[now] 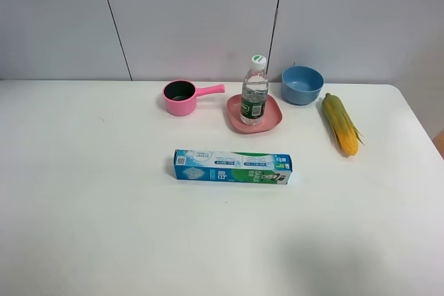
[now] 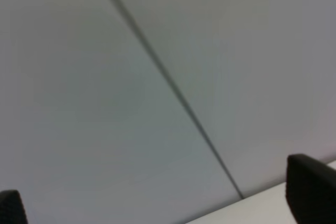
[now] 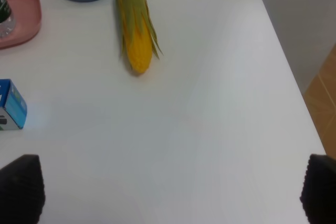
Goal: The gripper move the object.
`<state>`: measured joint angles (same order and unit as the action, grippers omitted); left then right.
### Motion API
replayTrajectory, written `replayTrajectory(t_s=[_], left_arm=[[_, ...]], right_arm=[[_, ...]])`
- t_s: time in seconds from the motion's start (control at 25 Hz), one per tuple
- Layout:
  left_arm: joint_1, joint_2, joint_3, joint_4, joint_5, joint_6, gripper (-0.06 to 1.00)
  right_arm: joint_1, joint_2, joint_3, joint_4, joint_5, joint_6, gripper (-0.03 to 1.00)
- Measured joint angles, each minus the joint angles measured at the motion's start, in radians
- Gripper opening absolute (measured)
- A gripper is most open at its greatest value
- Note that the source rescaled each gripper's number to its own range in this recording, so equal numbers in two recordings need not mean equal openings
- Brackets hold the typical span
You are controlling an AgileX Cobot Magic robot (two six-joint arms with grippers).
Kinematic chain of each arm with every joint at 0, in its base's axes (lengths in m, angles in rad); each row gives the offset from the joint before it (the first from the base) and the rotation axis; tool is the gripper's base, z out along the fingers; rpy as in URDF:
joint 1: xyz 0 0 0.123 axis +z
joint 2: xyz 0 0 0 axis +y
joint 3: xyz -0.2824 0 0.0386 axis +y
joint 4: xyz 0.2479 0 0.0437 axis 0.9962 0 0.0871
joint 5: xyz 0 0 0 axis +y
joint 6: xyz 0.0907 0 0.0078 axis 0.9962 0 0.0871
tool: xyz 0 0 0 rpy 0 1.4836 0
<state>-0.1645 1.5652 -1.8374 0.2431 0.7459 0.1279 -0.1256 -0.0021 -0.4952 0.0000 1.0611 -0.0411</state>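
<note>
The clear water bottle with a green-and-white cap and dark green label stands upright on a pink plate at the back middle of the white table. Only a sliver of the bottle shows at the edge of the right wrist view. Neither gripper shows in the exterior view. My left gripper is open and empty, facing the grey wall. My right gripper is open and empty above the table's right side, well apart from the bottle.
A pink saucepan stands left of the plate and a blue bowl right of it. A corn cob lies at the right. A blue-green toothpaste box lies in front of the plate. The table's right edge is close.
</note>
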Motion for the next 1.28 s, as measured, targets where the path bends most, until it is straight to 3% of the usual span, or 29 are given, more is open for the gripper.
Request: replayTrajectory(t_s=[0.16,0.4,0.6,0.92,1.28], left_arm=[[0.082,-0.174,0.122,0.0,-0.005,0.0,1.0],[0.238,-0.452,0.479,-0.017,-0.098,0.0,1.0],[0.345,-0.716,0.722,-0.064,-0.076,-0.022,1.0],[0.354,-1.154,1.044,-0.277,0.06,-0.078,1.0],[0.354,-1.551,1.213,-0.293,0.209,-0.079,1.0]], right_arm=[[0.0,0.0,0.0,0.0,0.0,0.0,1.0],[0.0,0.0,0.0,0.0,0.0,0.0,1.0],[0.0,0.0,0.0,0.0,0.0,0.0,1.0],[0.0,0.0,0.0,0.0,0.0,0.0,1.0],[0.0,0.0,0.0,0.0,0.0,0.0,1.0]])
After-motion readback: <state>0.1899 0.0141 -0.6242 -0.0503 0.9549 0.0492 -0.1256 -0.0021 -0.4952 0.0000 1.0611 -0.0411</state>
